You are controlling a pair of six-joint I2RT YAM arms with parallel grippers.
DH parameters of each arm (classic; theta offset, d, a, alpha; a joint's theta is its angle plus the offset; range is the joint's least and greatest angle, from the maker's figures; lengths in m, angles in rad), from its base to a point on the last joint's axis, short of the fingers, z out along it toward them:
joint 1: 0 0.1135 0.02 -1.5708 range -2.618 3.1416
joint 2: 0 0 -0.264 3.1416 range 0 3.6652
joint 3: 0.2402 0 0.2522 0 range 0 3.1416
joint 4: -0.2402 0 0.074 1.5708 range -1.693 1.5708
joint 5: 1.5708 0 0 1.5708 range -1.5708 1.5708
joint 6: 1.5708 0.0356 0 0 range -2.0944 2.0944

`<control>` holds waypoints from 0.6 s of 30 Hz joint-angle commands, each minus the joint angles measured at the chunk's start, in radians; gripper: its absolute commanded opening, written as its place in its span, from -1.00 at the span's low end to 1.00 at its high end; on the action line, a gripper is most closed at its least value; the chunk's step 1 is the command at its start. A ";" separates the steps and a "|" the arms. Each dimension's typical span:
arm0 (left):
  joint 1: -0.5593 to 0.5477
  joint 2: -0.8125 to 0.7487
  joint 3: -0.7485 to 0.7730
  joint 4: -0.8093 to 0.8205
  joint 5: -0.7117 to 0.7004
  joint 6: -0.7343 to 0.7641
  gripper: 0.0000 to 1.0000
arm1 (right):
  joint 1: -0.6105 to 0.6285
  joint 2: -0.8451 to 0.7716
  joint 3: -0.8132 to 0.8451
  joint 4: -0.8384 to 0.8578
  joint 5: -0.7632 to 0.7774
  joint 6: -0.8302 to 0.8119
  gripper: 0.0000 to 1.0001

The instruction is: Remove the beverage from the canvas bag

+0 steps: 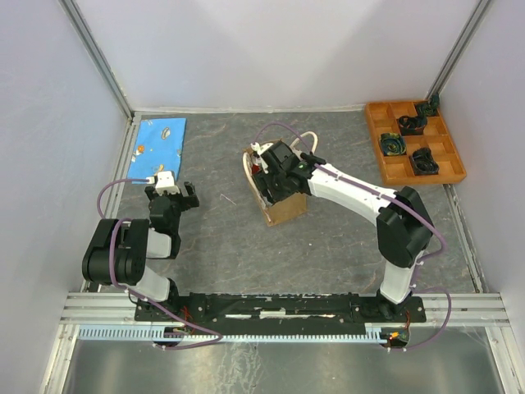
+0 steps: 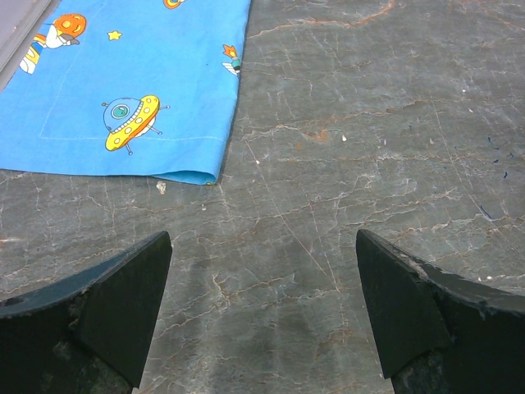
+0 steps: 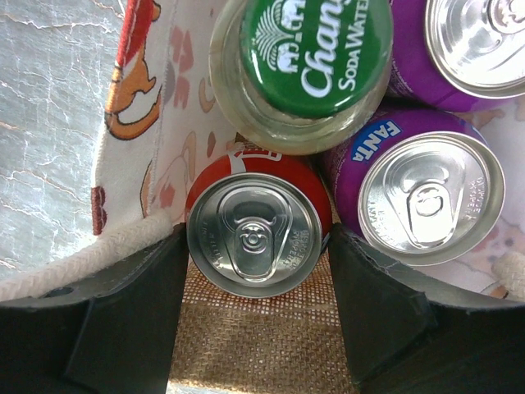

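The tan canvas bag (image 1: 285, 207) stands at the middle of the table; its burlap wall (image 3: 254, 345) shows in the right wrist view. Inside it stand a red can (image 3: 254, 238), a glass bottle with a green soda-water cap (image 3: 316, 49) and two purple Fanta cans (image 3: 426, 197). My right gripper (image 1: 271, 168) reaches down into the bag's mouth. In its wrist view the right gripper (image 3: 258, 234) has one finger touching each side of the red can's top. My left gripper (image 1: 168, 193) is open and empty over bare table at the left (image 2: 262, 246).
A blue cartoon-print cloth (image 1: 160, 139) lies flat at the back left, just ahead of the left gripper (image 2: 123, 82). An orange compartment tray (image 1: 414, 139) with dark objects sits at the back right. A cream loop handle (image 3: 74, 254) lies against the right gripper's left finger.
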 commanded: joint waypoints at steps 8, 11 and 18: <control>-0.004 -0.010 0.019 0.034 -0.011 0.044 0.99 | 0.014 0.191 -0.080 -0.069 0.027 -0.004 0.43; -0.004 -0.009 0.019 0.034 -0.012 0.044 0.99 | 0.014 0.205 -0.076 -0.064 0.026 -0.004 0.46; -0.004 -0.010 0.019 0.034 -0.011 0.044 0.99 | 0.014 0.225 -0.081 -0.075 0.023 0.002 -0.05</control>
